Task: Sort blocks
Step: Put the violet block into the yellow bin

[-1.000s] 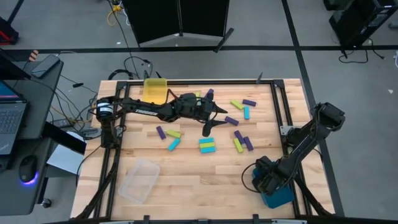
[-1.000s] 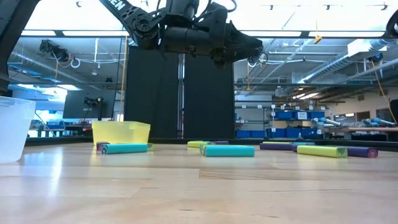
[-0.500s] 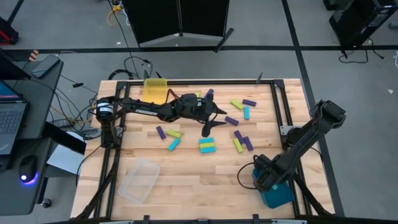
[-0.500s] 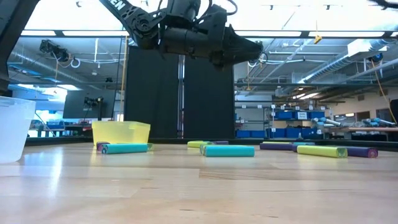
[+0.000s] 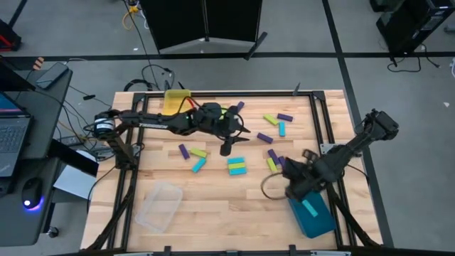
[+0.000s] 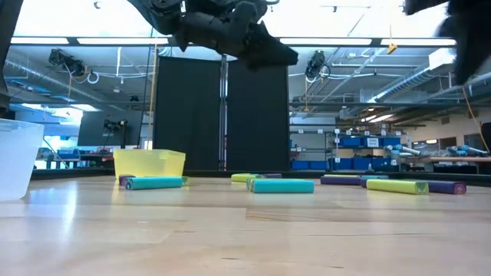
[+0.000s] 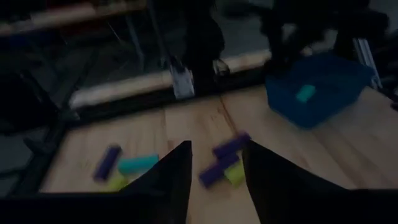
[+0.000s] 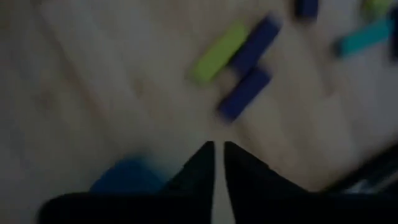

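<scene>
Purple, yellow-green and cyan blocks lie flat and scattered on the wooden table (image 5: 213,203), among them a purple one (image 5: 264,138) and a cyan-and-yellow-green pair (image 5: 237,166). One cyan block (image 5: 310,208) lies inside the teal bin (image 5: 321,226). My left gripper (image 5: 232,143) hangs open above the table's middle, high over the blocks, with nothing between its fingers (image 7: 177,171). My right gripper (image 5: 290,189) is shut and empty. It points down beside the teal bin, above a purple block (image 8: 244,93) and a yellow-green block (image 8: 217,53).
A yellow bin (image 5: 178,102) stands at the far left edge and a clear bin (image 5: 160,206) at the near left. The teal bin sits at the near right corner. Bare wood lies between the clear bin and the teal bin.
My right gripper has risen from the teal bin, turned, and swung toward the table's middle and the purple and yellow-green blocks. A cyan block now shows in the bin. My left gripper has moved a little sideways and turned slightly.
</scene>
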`<state>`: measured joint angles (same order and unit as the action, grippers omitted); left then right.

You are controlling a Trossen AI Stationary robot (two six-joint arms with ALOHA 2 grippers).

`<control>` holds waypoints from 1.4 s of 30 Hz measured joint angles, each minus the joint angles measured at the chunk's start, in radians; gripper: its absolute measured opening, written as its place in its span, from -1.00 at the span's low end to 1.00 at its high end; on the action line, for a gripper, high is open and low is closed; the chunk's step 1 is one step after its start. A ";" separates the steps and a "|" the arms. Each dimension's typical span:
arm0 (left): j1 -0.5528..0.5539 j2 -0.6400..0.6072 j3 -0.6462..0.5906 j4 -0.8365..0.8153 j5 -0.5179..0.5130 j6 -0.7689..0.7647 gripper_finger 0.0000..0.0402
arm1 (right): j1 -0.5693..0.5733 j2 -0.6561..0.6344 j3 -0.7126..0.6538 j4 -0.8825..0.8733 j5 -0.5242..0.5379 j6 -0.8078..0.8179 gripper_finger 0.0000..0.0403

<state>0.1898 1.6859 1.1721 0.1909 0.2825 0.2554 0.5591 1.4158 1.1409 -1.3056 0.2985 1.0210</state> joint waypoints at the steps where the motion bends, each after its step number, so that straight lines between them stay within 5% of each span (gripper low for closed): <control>1: 0.000 0.000 0.000 -0.006 0.000 -0.001 -0.31 | -0.036 0.000 -0.011 0.029 0.021 -0.060 -0.91; 10: 0.000 0.000 0.000 -0.090 -0.014 -0.023 -0.80 | -0.340 -0.005 -0.172 0.472 -0.026 -0.539 -0.95; 15: 0.000 -0.002 -0.017 -0.039 -0.016 -0.024 -0.96 | -0.457 -0.051 -0.258 0.637 -0.064 -0.652 -0.94; 27: 0.020 -0.090 -0.338 0.364 -0.022 -0.141 -0.96 | -0.567 -0.158 -0.493 0.992 -0.130 -0.711 -0.96; 32: 0.020 -0.221 -0.448 0.352 -0.025 -0.152 -0.96 | -0.592 -0.165 -0.610 1.195 -0.130 -0.684 -0.93; 42: 0.031 -0.368 -0.525 0.100 -0.028 -0.183 -0.96 | -0.752 -0.158 -0.618 1.134 -0.121 -0.680 -0.45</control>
<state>0.2212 1.3181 0.6472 0.2906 0.2546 0.0719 -0.1927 1.2582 0.5232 -0.1717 0.1774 0.3405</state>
